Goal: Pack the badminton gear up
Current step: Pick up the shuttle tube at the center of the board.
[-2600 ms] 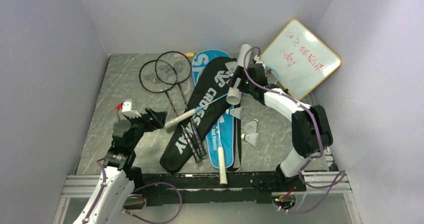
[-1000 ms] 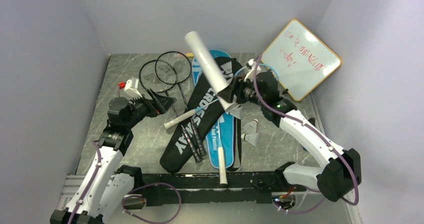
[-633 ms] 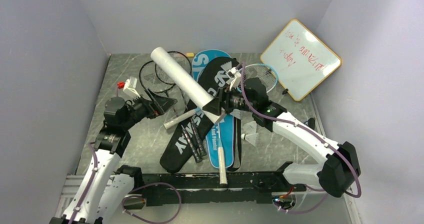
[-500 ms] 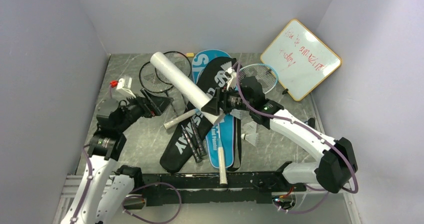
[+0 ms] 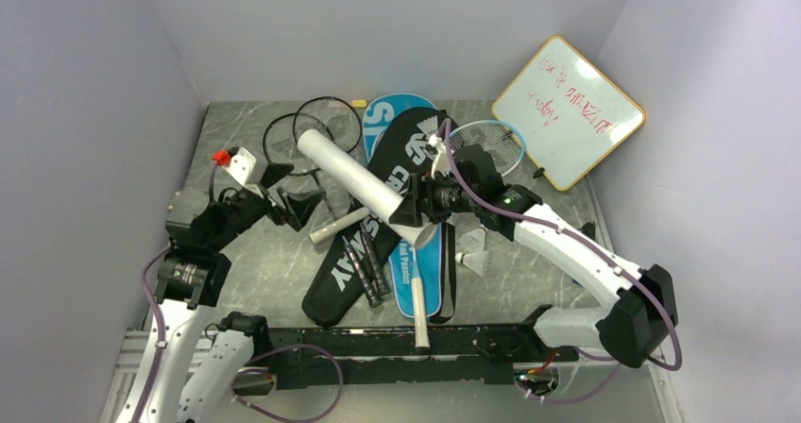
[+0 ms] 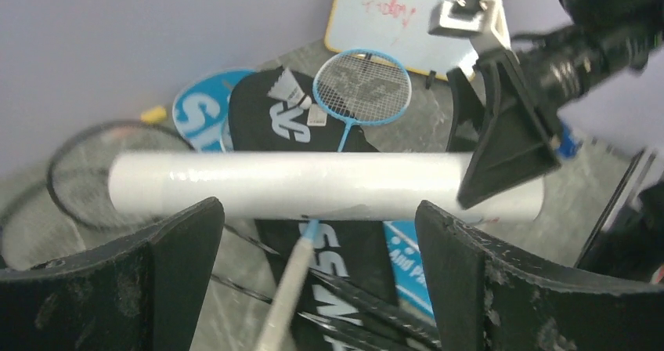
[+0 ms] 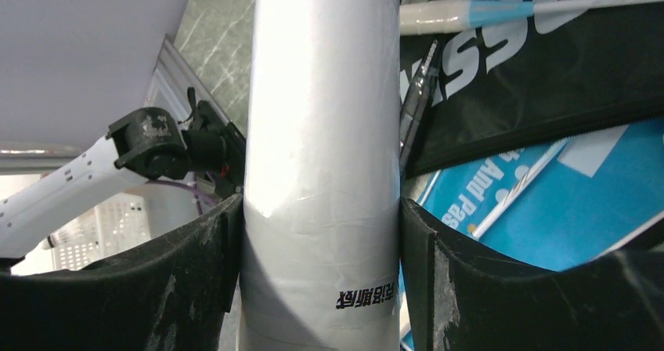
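Left gripper (image 5: 295,193): released, jaws spread wide and holding nothing. It points toward 3 o'clock at the tube. You likely have it there to take the tube's free end or steady it.

Black rackets (image 5: 312,132): two heads overlap flat on the table at 12 o'clock from the left gripper. Neither is packed yet.

White cardboard tube (image 5: 357,179): lifted above the covers and tilted, free end toward 10 o'clock, gripped end toward 4 o'clock. From the left wrist view it lies straight across the open jaws, apart from both. That looks like a handover pose.

Black "CROSSWAY" cover (image 5: 351,264): flat under the tube, overlapping the blue "SPORT" cover (image 5: 380,117), which shows at 12 o'clock.

Right gripper (image 5: 409,212): clenched on the tube near its lower end, a pad pressed to each side. Gripping the end leaves the long part free for your other arm.

Shuttlecocks (image 5: 473,253): loose on the table at 5 o'clock from the right gripper, so the tube has filling to come.

Light-blue racket (image 5: 486,143): its head lies at 1 o'clock from the right gripper.

Whiteboard (image 5: 569,111): leaning at the far right, not gear.
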Controlling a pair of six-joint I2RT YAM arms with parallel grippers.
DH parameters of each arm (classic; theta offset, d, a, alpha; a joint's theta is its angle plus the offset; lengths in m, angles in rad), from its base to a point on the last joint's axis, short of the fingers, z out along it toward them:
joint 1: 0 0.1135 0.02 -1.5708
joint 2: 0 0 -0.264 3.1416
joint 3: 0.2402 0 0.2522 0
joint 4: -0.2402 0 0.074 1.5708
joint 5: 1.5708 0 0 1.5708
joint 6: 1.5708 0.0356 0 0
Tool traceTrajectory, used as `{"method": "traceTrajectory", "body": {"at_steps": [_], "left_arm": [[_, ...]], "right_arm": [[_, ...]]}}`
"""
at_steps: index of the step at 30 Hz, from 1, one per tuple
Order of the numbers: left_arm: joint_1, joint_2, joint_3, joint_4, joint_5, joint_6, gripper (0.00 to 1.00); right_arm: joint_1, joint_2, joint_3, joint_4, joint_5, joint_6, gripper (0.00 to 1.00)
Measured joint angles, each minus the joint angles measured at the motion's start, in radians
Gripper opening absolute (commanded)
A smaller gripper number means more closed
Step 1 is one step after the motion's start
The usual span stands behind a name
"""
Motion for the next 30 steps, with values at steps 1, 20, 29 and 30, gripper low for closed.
{"method": "traceTrajectory", "body": {"at_steps": [1, 20, 29, 30], "left_arm": [[0.000, 0.001, 0.000, 0.009, 0.040, 0.062, 0.97], [-0.227, 0.219, 0.126, -0.036, 0.312, 0.920, 0.97], [-0.533, 0.347, 0.183, -0.243, -0.039, 1.207, 0.97], [-0.541, 0.362, 0.184, -0.262, -0.060, 1.229, 0.97]], "right_arm": [[0.000, -0.013, 0.000, -0.018, -0.001, -0.001, 0.64], [0.000, -0.052, -0.002, -0.107, -0.079, -0.003, 0.64], [0.000, 0.087, 0.075, -0.180, -0.041, -0.042, 0.64], [0.000, 0.094, 0.087, -0.185, -0.039, -0.048, 0.64]]}}
